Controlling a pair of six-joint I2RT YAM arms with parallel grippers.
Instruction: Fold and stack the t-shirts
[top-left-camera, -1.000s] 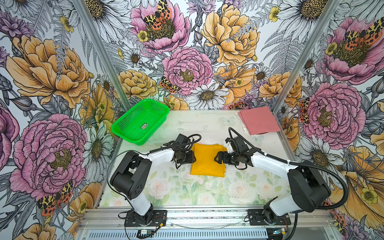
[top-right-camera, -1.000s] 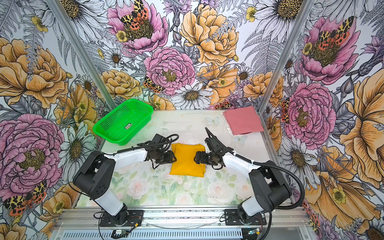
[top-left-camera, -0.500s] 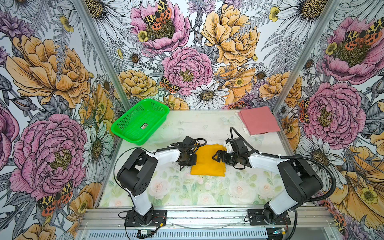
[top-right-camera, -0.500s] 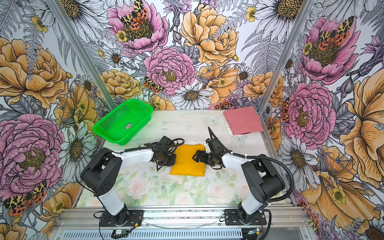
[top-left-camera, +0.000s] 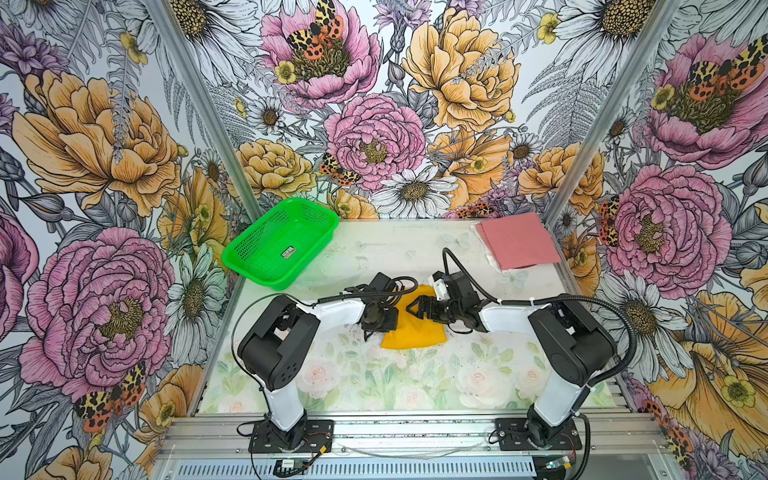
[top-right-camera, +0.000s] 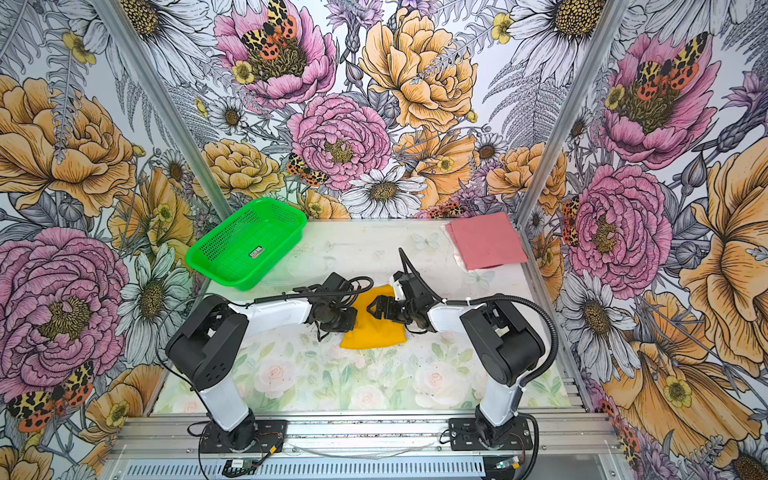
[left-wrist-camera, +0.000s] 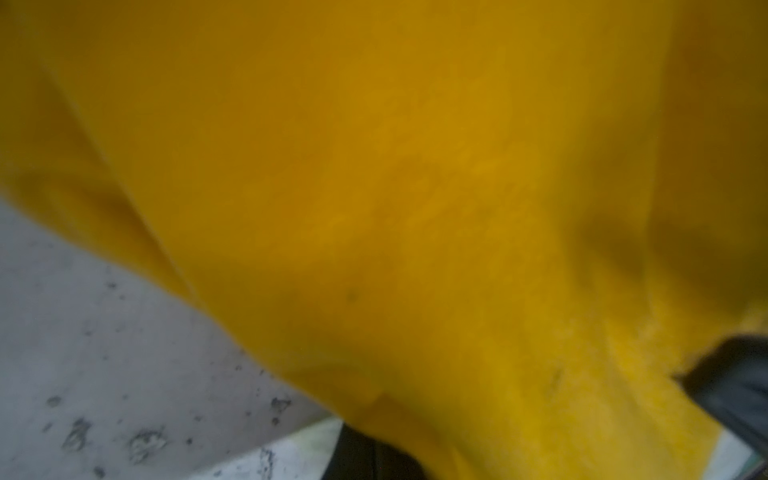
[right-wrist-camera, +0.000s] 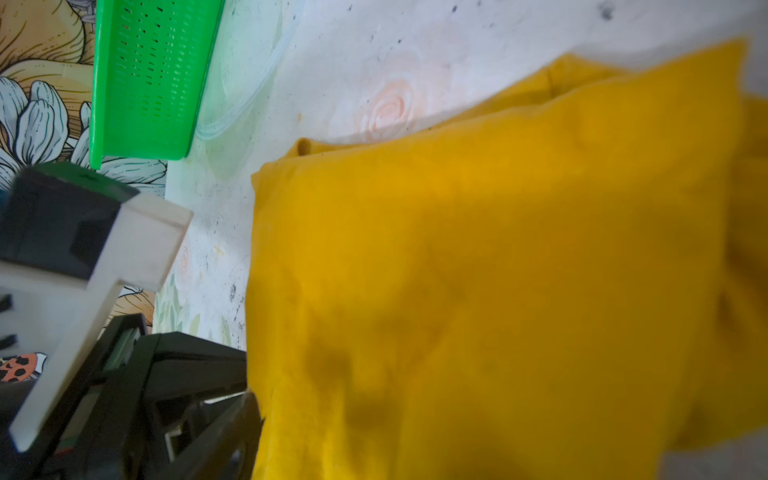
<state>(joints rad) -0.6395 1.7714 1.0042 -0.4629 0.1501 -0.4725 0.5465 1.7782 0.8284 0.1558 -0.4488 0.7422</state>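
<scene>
Bold floral wallpaper of pink peonies, orange blooms, daisies and spotted moths covers the booth's three walls. Bare aluminium posts mark the rear corners. A pale rose-print tabletop, speckled with dark marks, meets a metal rail in front under even light.

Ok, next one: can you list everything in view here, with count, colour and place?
yellow t-shirt: one, mustard yellow, folded, mid-table between the arms
pink t-shirt: one, dusty pink, folded flat, far right corner of the table
white layer: one, white, showing under the pink t-shirt's left edge; cannot tell what it is
green basket: one, bright green mesh, far left corner
table: one, pale floral cover
left end effector: one, black, shut on the yellow t-shirt's left edge
right end effector: one, black, open, over the yellow t-shirt's far right part
</scene>
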